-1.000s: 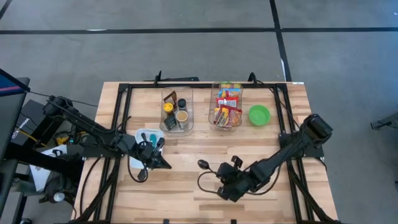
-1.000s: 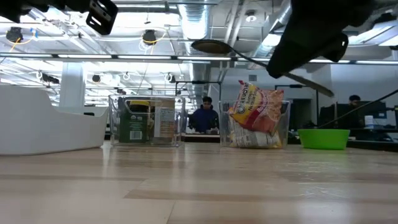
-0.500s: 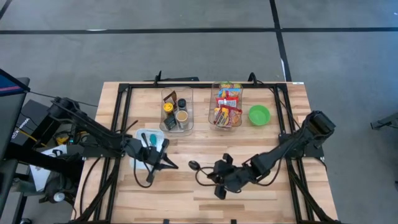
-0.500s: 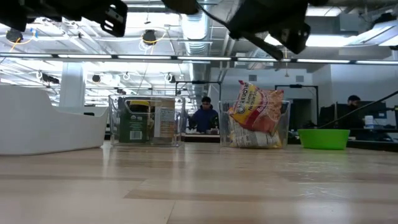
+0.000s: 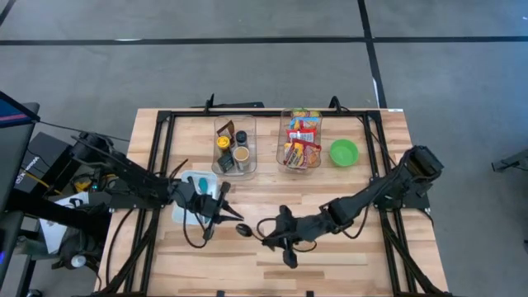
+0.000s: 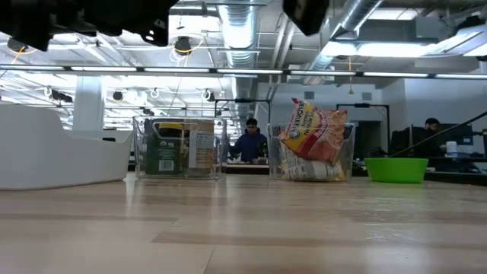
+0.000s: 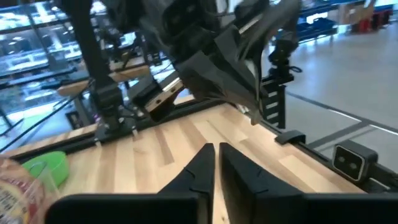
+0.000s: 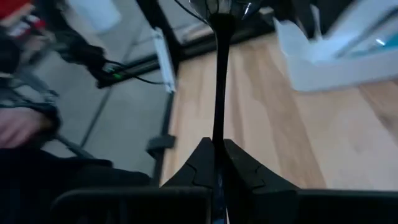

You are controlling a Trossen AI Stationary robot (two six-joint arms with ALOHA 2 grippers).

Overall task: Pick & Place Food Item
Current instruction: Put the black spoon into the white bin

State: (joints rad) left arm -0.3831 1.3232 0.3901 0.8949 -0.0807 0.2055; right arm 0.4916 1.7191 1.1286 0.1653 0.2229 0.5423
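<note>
My right gripper is over the middle of the table, near its front, shut on a black long-handled spoon whose bowl points toward the table's left. My left gripper hangs just left of the spoon's bowl, shut, with nothing between its fingers. It points at the right gripper. Snack packets stand in a clear bin at the back. A second clear bin beside it holds jars. A green bowl sits right of the bins. My right gripper pinches the spoon's thin black handle between its two fingers. The handle runs straight out ahead of the fingertips, along the fingers, to the bowl. The fingers come from the table's right, slanting a little down. The spoon is lifted clear of the table.
A white tray with utensils lies by the left gripper, near the table's left side. Black frame rails run along the left, right and far sides. Bare wood lies between the bins and the grippers.
My right gripper has carried the spoon toward the table's left and upward, tipping it flatter; in the low view the spoon has risen out of the top of the picture. My left gripper has moved toward the table's right, closer to the spoon's bowl.
</note>
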